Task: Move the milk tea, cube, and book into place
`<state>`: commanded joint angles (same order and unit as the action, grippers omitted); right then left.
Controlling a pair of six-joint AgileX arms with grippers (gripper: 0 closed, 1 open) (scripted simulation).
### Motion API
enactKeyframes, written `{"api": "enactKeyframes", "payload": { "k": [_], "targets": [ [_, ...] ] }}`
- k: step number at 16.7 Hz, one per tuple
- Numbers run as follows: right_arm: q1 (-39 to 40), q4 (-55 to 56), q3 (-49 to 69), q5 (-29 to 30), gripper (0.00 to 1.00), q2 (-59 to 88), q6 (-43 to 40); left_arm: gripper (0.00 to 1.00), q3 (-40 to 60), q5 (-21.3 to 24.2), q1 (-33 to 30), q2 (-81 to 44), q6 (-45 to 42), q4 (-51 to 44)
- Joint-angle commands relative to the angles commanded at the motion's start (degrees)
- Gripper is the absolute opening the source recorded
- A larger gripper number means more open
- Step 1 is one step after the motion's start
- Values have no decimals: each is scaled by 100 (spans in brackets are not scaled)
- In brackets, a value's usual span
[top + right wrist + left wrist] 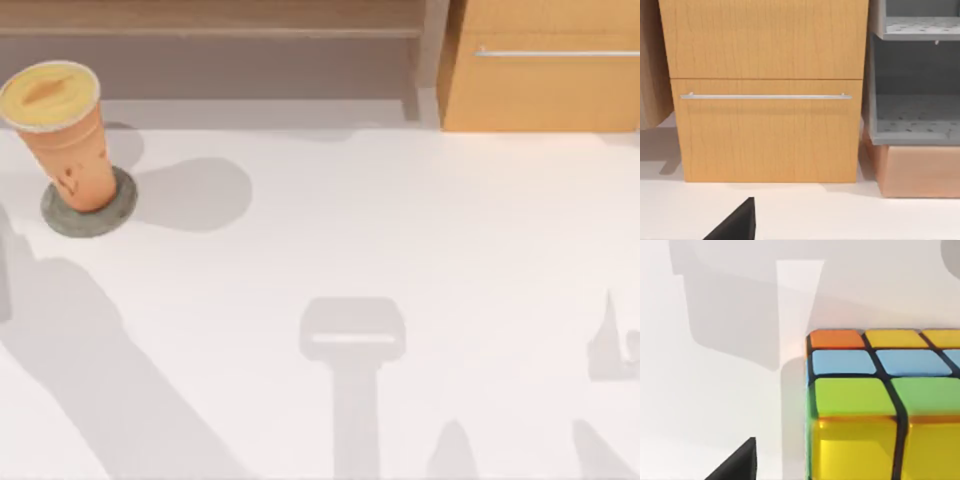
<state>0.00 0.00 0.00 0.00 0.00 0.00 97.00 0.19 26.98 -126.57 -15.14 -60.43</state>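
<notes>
The milk tea (pixel 62 130), a tall orange-tan cup with a pale-yellow lid, stands upright on a flat grey round disc (pixel 60 218) at the table's far left. In the left wrist view the cube (pixel 875 400) is very close, with orange, yellow, blue and green tiles, resting on the white table. A black part of my left gripper (pixel 737 464) shows beside it, apart from it. A black part of my right gripper (pixel 737 224) shows above the table, facing the wooden cabinet. The book is out of view.
A wooden cabinet (pixel 540 70) with a metal drawer handle (pixel 765 96) stands at the back right. Beside it sits a grey shelf unit (pixel 915 75) on a tan base. A long low shelf (pixel 210 60) runs along the back. Arm shadows fall on the white table (pixel 400 230).
</notes>
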Motion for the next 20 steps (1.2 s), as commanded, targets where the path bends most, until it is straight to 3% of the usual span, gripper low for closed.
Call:
{"api": "enactKeyframes", "payload": {
  "k": [12, 20],
  "targets": [
    [0, 0, 0, 0, 100, 0, 0, 2, 0, 0, 0, 0, 0, 0],
    [0, 0, 0, 0, 100, 0, 0, 0, 0, 0, 0, 0, 0, 0]
  ]
}}
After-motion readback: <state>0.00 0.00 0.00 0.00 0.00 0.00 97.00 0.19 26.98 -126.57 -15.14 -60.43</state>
